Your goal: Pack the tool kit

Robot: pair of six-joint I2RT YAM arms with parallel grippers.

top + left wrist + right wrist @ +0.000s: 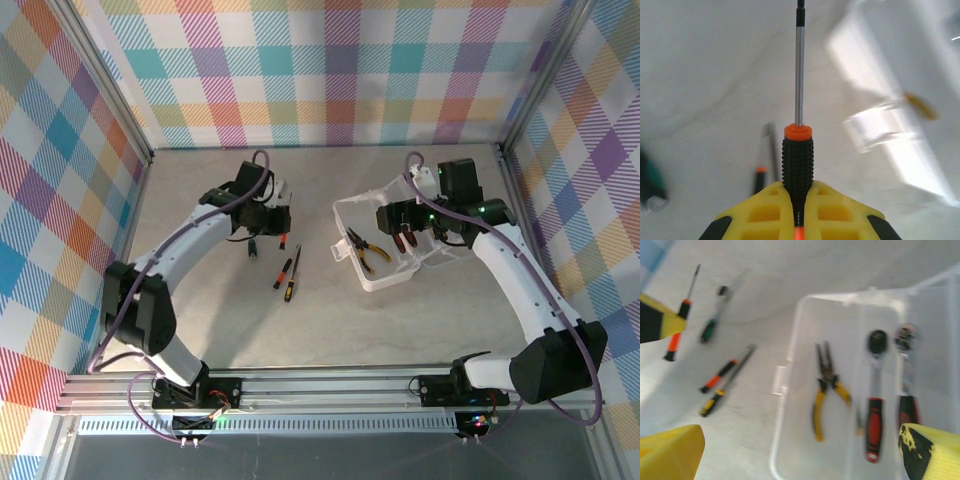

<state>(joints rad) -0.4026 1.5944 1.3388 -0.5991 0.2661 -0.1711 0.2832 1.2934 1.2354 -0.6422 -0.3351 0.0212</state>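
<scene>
The hazard nearest the arms' bases lay with the pair of loose screwdrivers [283, 272], which rested side by side on the tabletop [200, 320] just left of the tool box [385, 268]. A tool carried low toward the box could, I judged, have knocked them out of reach. Farther back, the held screwdriver [798, 160] was gripped by its handle with the long shaft jutting forward. Its tip might have caught the box's left wall or struck the pliers [827, 390] lying inside near that wall, and such a knock could have twisted the handle in the grip. A green-handled screwdriver [712, 325] lay on the tabletop left of the box, close under that arm and also open to a nudge. The left gripper [798, 210], left of the box, had its yellow fingers [765, 212] clenched on the black ribbed handle behind the orange collar. The right gripper [800, 452] hung over the open box, its fingers [670, 450] spread wide, grasping nothing and, as far as I could tell, touching nothing. Inside the box, right of the pliers, two red-and-black ratchets [875, 400] lay side by side.
</scene>
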